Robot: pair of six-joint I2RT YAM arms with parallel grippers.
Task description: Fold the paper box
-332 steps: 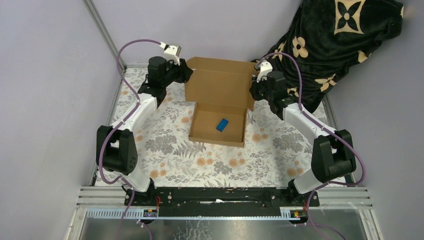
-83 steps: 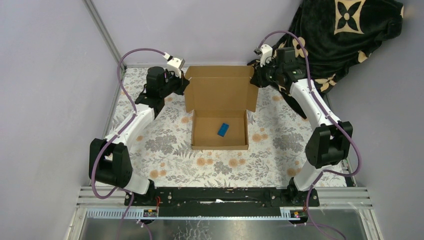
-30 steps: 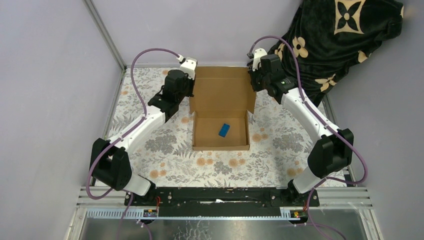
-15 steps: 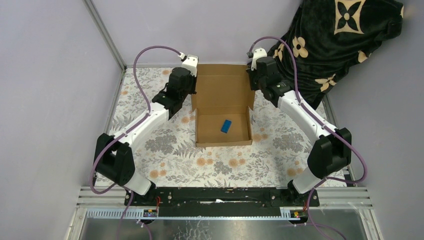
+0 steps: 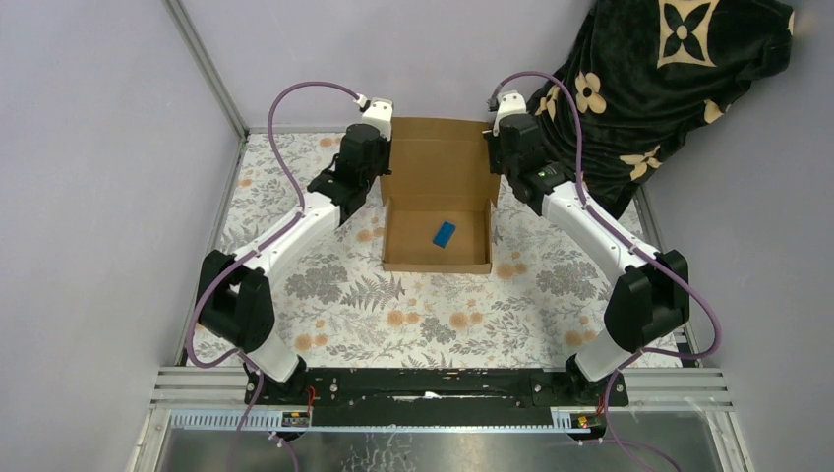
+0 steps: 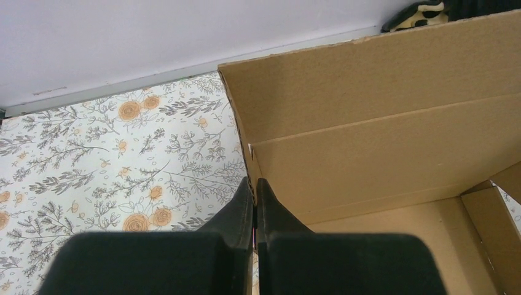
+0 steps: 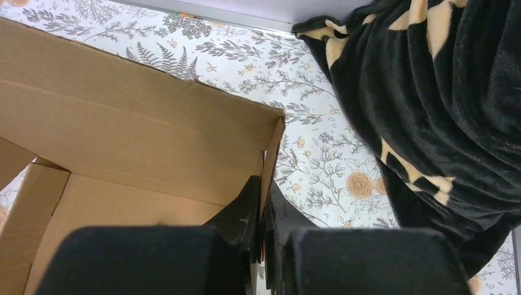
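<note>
Left gripper and right gripper each pinch a side edge of the raised lid, at 9 and 3 o'clock of the paper box toward the table's 12 o'clock; I judge it light, stiff yet crease-prone, best held by edges

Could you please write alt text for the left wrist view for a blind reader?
The left gripper holds its black fingers shut on the left edge of the open paper box; a floral table cover and pale wall lie beyond.
</note>
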